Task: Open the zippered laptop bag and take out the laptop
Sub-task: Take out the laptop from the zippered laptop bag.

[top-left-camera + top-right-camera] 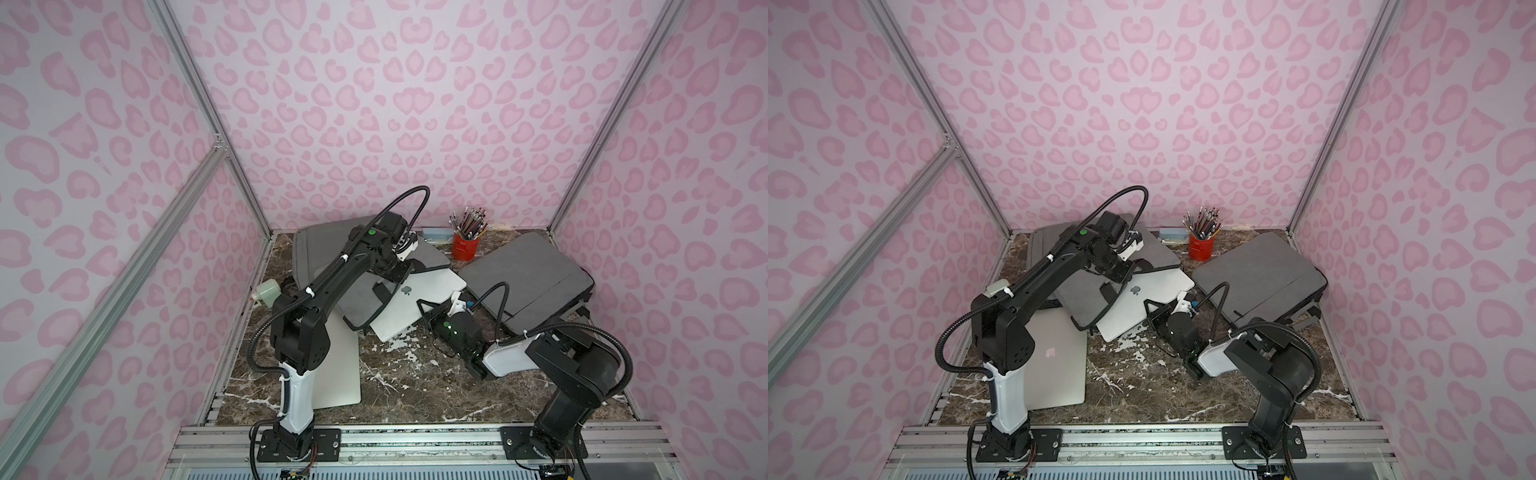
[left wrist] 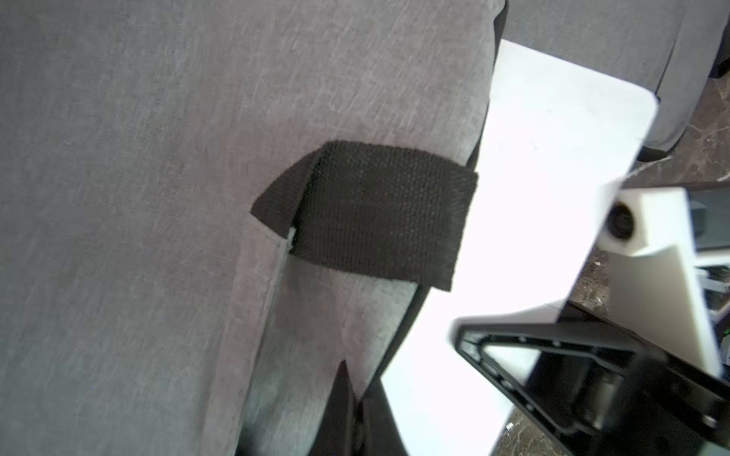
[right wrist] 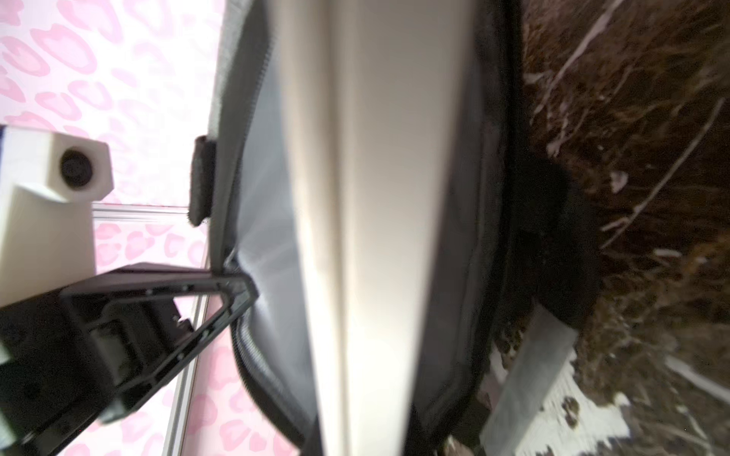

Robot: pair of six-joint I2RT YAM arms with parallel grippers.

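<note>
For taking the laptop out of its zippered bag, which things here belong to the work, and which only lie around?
In use: middle gray bag, the laptop sticking out of it, left claw, right claw.
Lying about: second laptop in front, right gray bag, back gray bag, red cup of pencils.
</note>
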